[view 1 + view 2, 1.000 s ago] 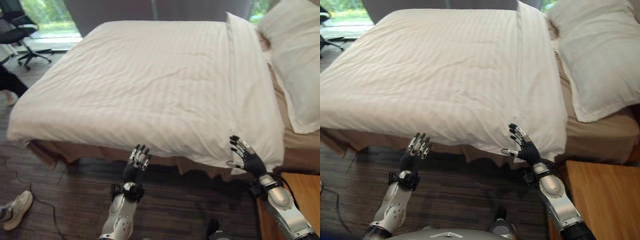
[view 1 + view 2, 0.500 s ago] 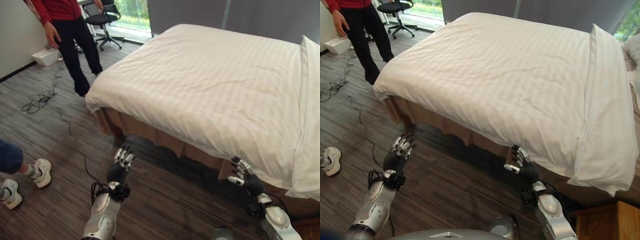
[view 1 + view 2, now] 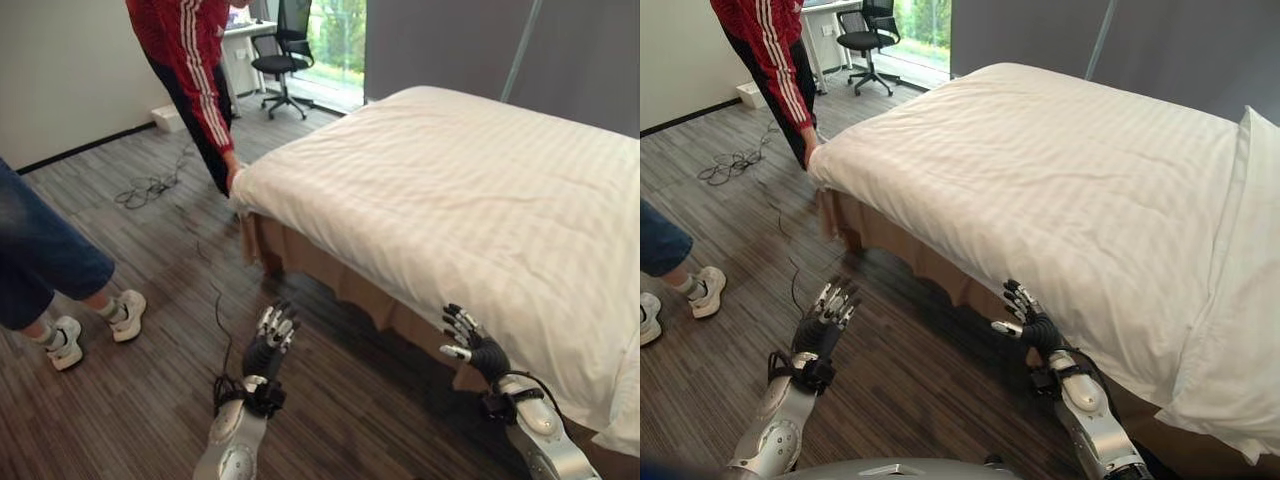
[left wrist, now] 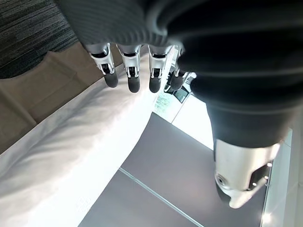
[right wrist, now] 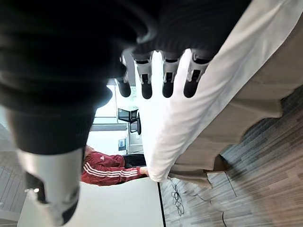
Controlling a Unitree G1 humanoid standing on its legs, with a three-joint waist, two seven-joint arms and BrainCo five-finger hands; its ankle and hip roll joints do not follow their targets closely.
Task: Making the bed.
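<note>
A white striped duvet (image 3: 470, 210) lies spread flat over the bed, hanging over the tan bed skirt (image 3: 330, 275) along the near side. My left hand (image 3: 270, 345) is raised over the floor in front of the bed, fingers straight, holding nothing. At the duvet's near edge is my right hand (image 3: 470, 345), also open and empty. In the right wrist view its fingers (image 5: 165, 75) point past the duvet's edge (image 5: 189, 113). A folded-back white band of the duvet (image 3: 1230, 290) runs across the bed at the right.
A person in a red top with white stripes (image 3: 195, 60) bends at the bed's far corner, one hand at the duvet. Another person's leg and white shoes (image 3: 60, 335) stand on the wood floor at the left. An office chair (image 3: 285, 60) and loose cables (image 3: 150, 185) are farther back.
The camera has swung left, bringing the bed's foot corner and the two people into view. The person in red now bends at that corner. Both my hands stay open in front of the bed.
</note>
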